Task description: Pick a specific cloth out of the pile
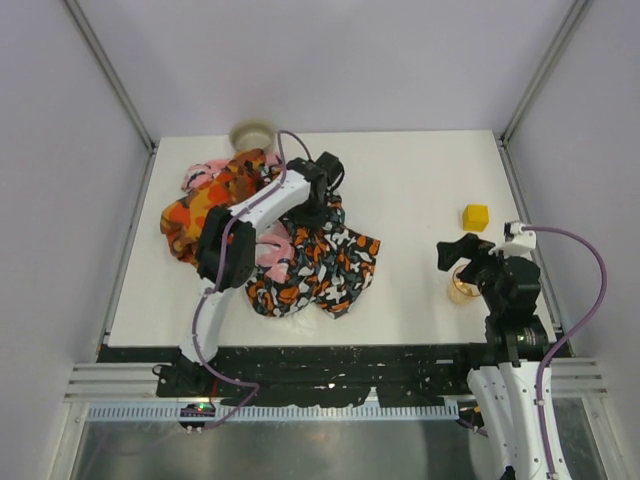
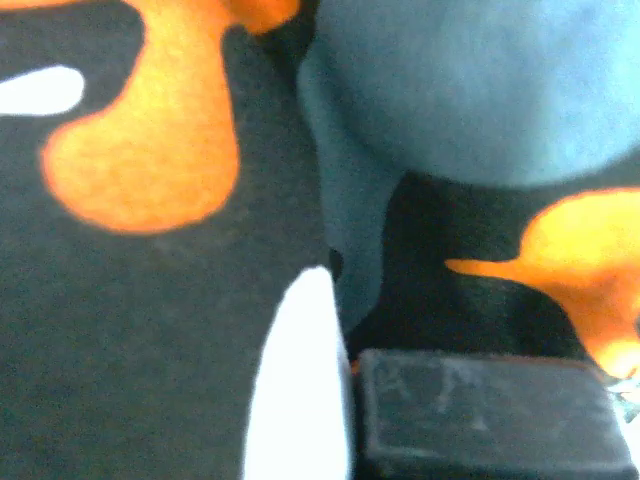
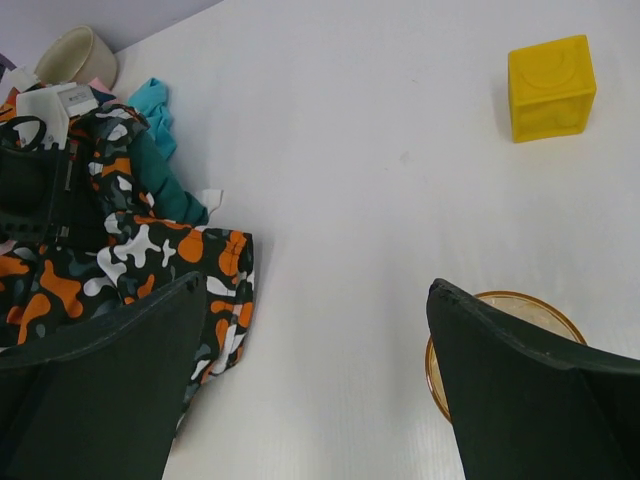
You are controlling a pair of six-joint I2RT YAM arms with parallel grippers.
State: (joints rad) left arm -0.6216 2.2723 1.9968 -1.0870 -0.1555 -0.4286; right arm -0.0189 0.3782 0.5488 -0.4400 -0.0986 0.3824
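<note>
Blur swamps our left wrist view: the turquoise cloth (image 2: 480,90) bulges over camouflage fabric (image 2: 150,350) in the pile (image 1: 300,265). Our left gripper (image 1: 318,207) is clenched, its catch hidden; the right gripper (image 3: 315,290) gapes.

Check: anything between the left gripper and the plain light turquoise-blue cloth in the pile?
Nothing visible. The left wrist view shows the turquoise-blue cloth bare on the black, orange and white camouflage cloth, right ahead of the shut left gripper; no fabric covers that part.
</note>
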